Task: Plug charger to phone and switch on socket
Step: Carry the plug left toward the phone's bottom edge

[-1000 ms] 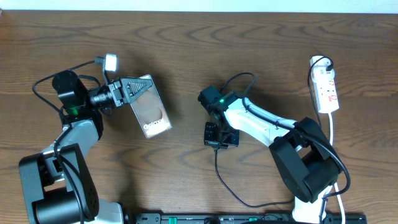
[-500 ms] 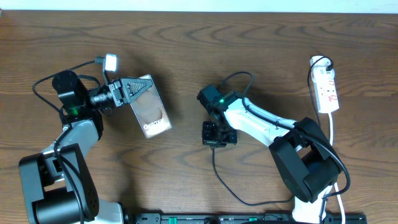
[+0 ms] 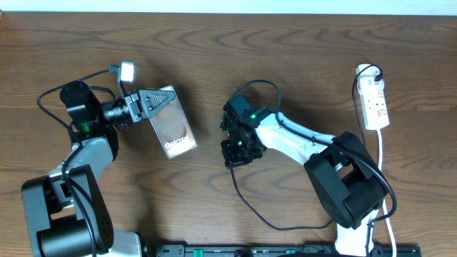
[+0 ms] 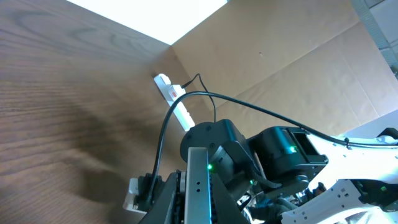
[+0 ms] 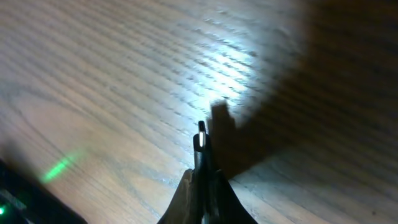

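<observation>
Left gripper (image 3: pixel 152 106), left-centre of the overhead frame: jaws clamped on the upper end of the phone (image 3: pixel 173 128). The phone slants down toward frame centre, "Galaxy" lettering at its lower end. In the left wrist view it shows edge-on between the fingers. It's lifted clear of the table (image 3: pixel 300 57).

Right gripper (image 3: pixel 234 148), frame centre, just right of the phone with a strip of bare table between them, not touching. Its fingers are pinched tight on the charger (image 5: pixel 201 134): in the right wrist view the small black plug tip sticks out past the fingertips above the wood, with a shadow beside it. Overhead, the thin black cable trails from that gripper down toward the bottom edge of the frame.

Socket (image 3: pixel 375 102): white strip with red marks, upper right of the overhead frame, lying on the table, well apart from both grippers. Its white cord (image 3: pixel 383 146) runs down the right edge. Switch state too small to tell.
</observation>
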Controlling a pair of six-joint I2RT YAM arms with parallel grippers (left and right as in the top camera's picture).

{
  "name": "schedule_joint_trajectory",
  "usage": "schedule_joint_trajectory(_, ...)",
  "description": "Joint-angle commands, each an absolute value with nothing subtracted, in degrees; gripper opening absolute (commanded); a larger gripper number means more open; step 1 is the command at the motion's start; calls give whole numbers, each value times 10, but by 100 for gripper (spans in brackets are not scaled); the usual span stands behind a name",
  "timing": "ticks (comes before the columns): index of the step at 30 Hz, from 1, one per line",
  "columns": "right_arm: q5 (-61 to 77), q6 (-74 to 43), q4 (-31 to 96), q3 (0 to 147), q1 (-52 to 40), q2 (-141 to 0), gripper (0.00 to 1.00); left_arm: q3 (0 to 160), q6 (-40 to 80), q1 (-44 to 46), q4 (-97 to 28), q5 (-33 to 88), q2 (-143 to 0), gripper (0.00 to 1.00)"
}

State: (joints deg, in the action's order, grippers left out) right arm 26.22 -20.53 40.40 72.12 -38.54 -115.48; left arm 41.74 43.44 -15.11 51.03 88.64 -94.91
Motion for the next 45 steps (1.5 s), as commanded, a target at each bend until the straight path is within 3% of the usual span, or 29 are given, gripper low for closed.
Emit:
schedule_joint_trajectory(1, 272, -162, 398, 712, -378, -1169, 1, 424, 434, -154, 513, 901, -940, 7)
schedule_joint_trajectory(11, 367, -87, 366, 712, -316, -1168, 1, 424, 420, -154, 514, 901, -940, 7)
schedule_joint_trajectory(23, 781, 155, 360, 712, -219, -1168, 1, 424, 416, -158, 513, 901, -940, 7)
schedule_joint_trajectory(34, 894, 373, 360, 712, -240, -1168, 1, 424, 416, -158, 513, 901, -940, 7)
schedule_joint_trajectory(45, 894, 376, 338, 712, -302, -1168, 1, 424, 416, -158, 513, 901, -940, 7)
